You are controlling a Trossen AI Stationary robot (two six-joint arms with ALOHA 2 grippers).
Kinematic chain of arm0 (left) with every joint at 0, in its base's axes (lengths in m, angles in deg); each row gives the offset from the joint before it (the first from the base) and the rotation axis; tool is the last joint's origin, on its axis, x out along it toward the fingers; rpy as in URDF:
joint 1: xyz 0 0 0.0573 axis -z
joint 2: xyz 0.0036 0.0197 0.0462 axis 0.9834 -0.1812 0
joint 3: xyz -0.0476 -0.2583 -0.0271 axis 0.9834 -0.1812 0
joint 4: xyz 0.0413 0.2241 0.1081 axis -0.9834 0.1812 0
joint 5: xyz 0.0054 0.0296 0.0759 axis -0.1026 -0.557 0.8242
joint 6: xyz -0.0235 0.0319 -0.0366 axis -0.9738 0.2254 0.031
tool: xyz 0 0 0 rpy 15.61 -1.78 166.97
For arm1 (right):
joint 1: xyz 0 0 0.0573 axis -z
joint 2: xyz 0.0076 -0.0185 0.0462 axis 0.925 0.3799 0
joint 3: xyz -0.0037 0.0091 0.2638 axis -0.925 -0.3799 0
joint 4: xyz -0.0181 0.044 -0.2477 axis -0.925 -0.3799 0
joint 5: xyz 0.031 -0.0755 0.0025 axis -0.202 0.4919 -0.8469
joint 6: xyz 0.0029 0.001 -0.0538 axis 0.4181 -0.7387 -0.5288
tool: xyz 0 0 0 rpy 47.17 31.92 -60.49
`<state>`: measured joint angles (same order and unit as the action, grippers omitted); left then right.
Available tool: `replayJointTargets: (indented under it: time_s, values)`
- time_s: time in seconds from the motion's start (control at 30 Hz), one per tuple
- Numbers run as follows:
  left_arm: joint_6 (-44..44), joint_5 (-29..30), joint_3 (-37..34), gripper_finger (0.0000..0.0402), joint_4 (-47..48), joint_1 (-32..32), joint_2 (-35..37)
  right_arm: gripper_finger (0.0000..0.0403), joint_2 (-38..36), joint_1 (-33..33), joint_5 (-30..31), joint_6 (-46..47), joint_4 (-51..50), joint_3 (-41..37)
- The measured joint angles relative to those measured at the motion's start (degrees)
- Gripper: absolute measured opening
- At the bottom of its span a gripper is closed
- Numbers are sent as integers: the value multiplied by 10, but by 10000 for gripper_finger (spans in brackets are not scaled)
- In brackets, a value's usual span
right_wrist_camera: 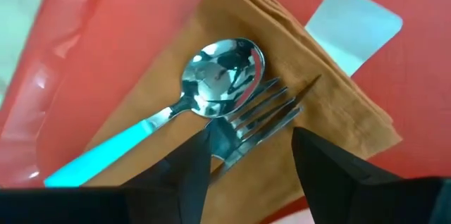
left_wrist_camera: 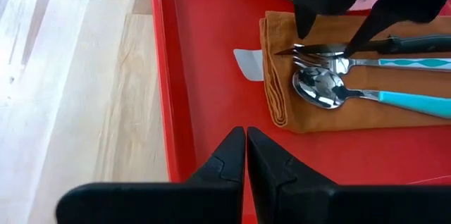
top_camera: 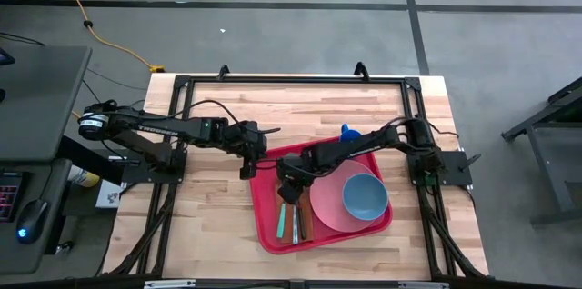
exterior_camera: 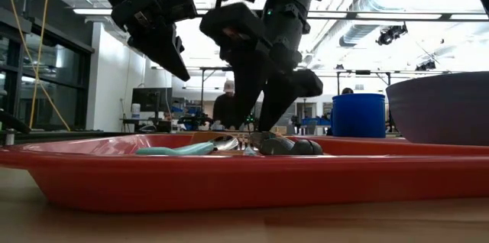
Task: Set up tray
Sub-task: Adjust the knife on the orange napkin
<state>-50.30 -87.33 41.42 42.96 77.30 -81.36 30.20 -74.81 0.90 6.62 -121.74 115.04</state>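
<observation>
R gripper [right_wrist_camera: 250,155] open over fork [right_wrist_camera: 262,120] beside spoon [right_wrist_camera: 211,90] on napkin [right_wrist_camera: 338,104], in tray [top_camera: 269,234]. L gripper [left_wrist_camera: 245,155] shut, hovering at tray edge.

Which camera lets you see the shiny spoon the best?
The right wrist view: the spoon fills it, bowl shining, lying on the brown napkin. The left wrist view shows it smaller, handle included. The low view catches only its side; the high view shows just a thin teal sliver.

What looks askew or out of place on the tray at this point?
The fork lies with its tines tucked against the spoon bowl on the brown napkin, rather than spaced apart. The open right pincer hangs over them. Otherwise nothing on the red tray stands out.
</observation>
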Motion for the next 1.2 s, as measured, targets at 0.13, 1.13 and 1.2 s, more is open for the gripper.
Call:
replayJointTargets:
  time_s: [0.13, 1.13, 1.2]
  values:
    - [0, 6, 0, 44, 0, 0, 0, 178, 11, -1, -4, 16, 3, 0]
    - [0, 9, 0, 44, 9, 0, 0, 129, 16, -19, 25, 26, 2, 0]
    - [0, 9, 0, 44, 9, 0, 0, 129, 16, -19, 29, 26, -2, 0]
